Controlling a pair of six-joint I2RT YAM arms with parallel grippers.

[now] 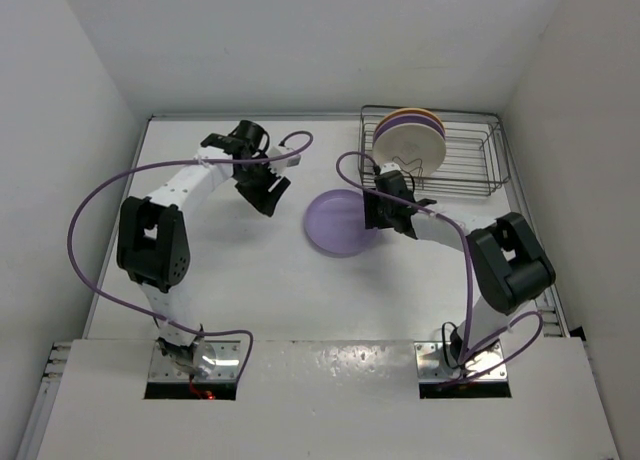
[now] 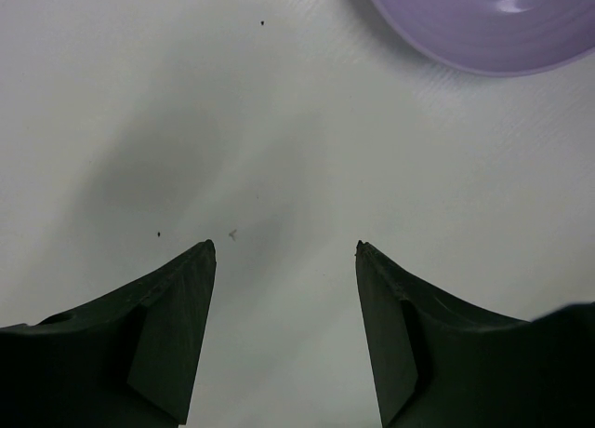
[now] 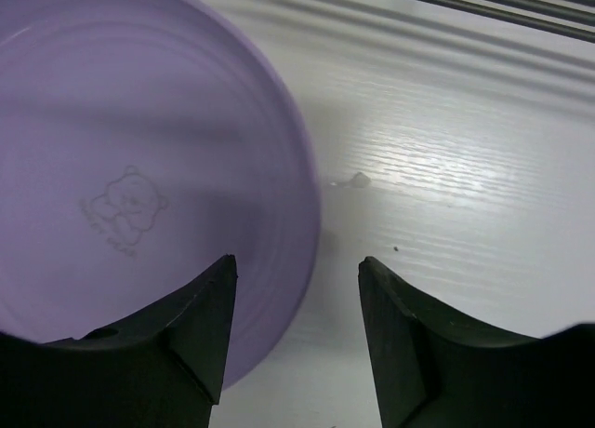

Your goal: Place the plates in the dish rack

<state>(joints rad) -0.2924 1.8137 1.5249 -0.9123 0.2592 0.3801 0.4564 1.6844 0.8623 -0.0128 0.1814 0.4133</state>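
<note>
Inside the dish rack (image 1: 470, 165) we count three plates (image 1: 410, 145); a lavender plate (image 1: 335, 225) lies beside it, right gripper (image 3: 296, 265) gaping over its rim, left gripper (image 2: 285, 247) gaping, empty.

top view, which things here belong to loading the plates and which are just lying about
For the job: lavender plate flat on the table; dish rack; cream plate standing in it, with more plate edges behind.
Just lying about: small pale blob on the table near the lavender plate; a few dark specks.
</note>
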